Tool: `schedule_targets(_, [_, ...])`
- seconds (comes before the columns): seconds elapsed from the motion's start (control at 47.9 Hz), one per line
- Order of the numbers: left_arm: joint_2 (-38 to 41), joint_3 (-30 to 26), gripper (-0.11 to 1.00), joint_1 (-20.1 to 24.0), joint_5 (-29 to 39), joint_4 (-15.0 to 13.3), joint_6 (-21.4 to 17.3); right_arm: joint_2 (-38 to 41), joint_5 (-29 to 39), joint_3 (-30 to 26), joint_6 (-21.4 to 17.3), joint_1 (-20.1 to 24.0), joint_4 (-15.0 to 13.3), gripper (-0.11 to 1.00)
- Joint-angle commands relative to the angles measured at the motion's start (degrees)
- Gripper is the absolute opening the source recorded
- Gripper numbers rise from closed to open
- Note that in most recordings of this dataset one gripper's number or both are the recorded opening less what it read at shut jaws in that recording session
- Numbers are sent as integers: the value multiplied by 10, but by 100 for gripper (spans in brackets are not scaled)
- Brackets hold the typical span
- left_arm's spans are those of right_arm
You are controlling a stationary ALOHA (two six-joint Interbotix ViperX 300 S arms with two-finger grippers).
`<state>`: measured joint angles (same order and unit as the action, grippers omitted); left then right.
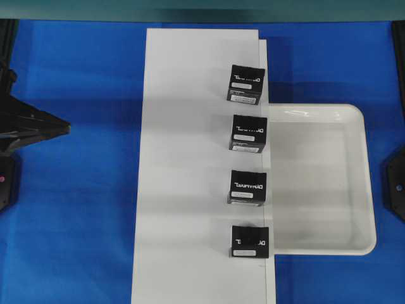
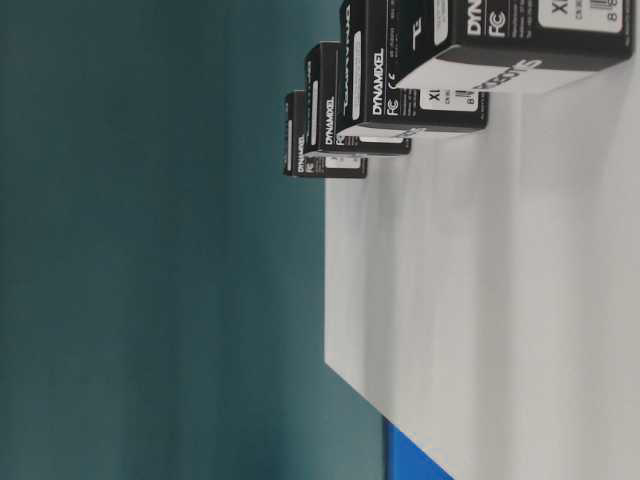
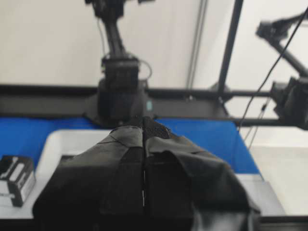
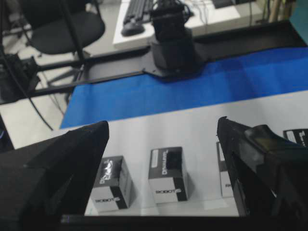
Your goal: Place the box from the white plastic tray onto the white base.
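Observation:
Four black boxes stand in a row along the right edge of the white base (image 1: 190, 190). The front box (image 1: 250, 242) shows a dark patch over its lettering; the other three (image 1: 247, 187) (image 1: 248, 133) (image 1: 247, 83) show lettering and label. The white plastic tray (image 1: 361, 190) lies right of the base with nothing in it. My left gripper (image 1: 62, 126) is shut and empty, over the blue mat left of the base; it also shows in the left wrist view (image 3: 144, 129). My right gripper (image 4: 162, 124) is open and empty, with boxes (image 4: 166, 175) seen beyond it.
A blue mat (image 1: 76, 221) covers the table around the base and tray. The right arm (image 1: 395, 183) sits at the right edge, clear of the tray. The table-level view shows the row of boxes (image 2: 410, 90) on the base (image 2: 480, 300) from the side.

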<state>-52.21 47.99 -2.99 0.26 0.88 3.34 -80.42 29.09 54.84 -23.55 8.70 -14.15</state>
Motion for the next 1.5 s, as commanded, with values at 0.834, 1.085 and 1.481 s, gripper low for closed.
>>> schedule_targets(0.834, [33,-18,-7,0,10,1,2,-15,-18,31,7,-2,2,92])
schedule_targets(1.085, [31,-18,-7,-1,8,1,2,-23,-20,37,4,-2,2,92])
schedule_targets(1.481, [32,-18,-7,-8,6,1,14,-23,-32,40,7,-2,3,92])
